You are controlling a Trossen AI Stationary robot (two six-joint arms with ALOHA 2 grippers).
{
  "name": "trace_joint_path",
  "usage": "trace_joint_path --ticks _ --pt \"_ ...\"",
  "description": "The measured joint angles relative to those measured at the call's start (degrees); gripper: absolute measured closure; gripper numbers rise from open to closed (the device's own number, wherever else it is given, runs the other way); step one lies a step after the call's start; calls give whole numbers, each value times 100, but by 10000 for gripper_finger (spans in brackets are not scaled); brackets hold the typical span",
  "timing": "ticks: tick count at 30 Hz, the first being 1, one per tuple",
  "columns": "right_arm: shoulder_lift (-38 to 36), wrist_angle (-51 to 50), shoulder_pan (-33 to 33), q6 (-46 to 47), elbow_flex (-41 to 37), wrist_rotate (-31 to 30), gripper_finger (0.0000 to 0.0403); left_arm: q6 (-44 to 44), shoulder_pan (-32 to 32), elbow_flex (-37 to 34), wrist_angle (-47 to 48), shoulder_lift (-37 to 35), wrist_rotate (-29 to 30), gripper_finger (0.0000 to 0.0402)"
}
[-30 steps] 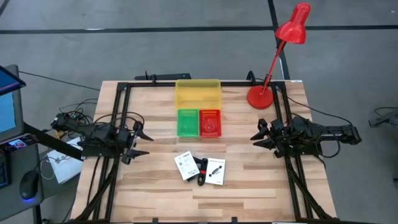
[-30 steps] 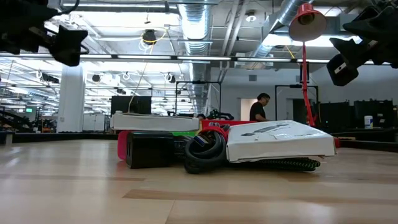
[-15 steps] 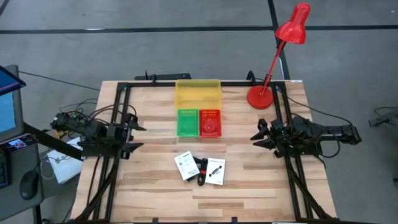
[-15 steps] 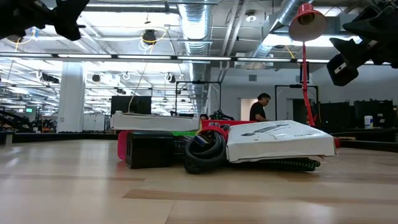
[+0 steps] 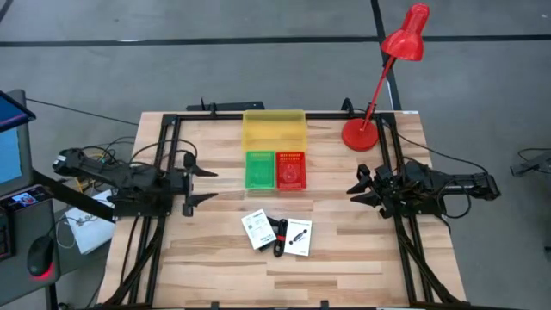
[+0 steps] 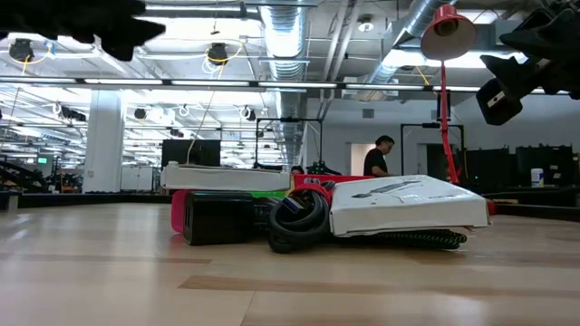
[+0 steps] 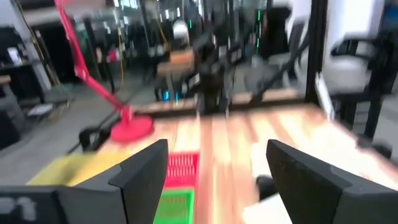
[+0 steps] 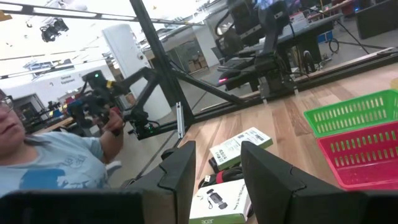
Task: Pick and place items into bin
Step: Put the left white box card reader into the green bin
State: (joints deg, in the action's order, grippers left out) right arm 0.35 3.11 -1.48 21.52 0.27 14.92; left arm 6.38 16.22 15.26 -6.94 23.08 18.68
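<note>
The items lie in a small heap on the table's near middle: two white printed packets [image 5: 256, 229] [image 5: 298, 236] with a black cord-like piece [image 5: 280, 238] between them. In the low view the heap [image 6: 326, 213] rests flat on the wood. My left gripper [image 5: 205, 185] hovers open over the table's left part, left of the green basket [image 5: 259, 170]; its wrist view [image 7: 217, 180] looks past the baskets. My right gripper [image 5: 355, 191] waits open at the table's right, up in the air [image 6: 507, 81], pointed toward the packets [image 8: 239, 146].
A red basket [image 5: 290, 170] stands beside the green one, with a yellow bin [image 5: 274, 129] behind them. A red desk lamp [image 5: 362, 133] stands at the far right corner. A black frame [image 5: 172, 129] runs round the table. A person [image 8: 37, 168] shows beyond the left edge.
My left gripper has risen and reached toward the table's right, toward the baskets, turning from slanted to level; its fingers have stayed open. The right arm and the heap have kept still.
</note>
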Motion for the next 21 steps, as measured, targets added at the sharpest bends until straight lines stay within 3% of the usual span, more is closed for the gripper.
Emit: trace_joint_path --ticks 21 --pt "-1 0 0 -2 0 1 280 771 3 143 363 2611 20 135"
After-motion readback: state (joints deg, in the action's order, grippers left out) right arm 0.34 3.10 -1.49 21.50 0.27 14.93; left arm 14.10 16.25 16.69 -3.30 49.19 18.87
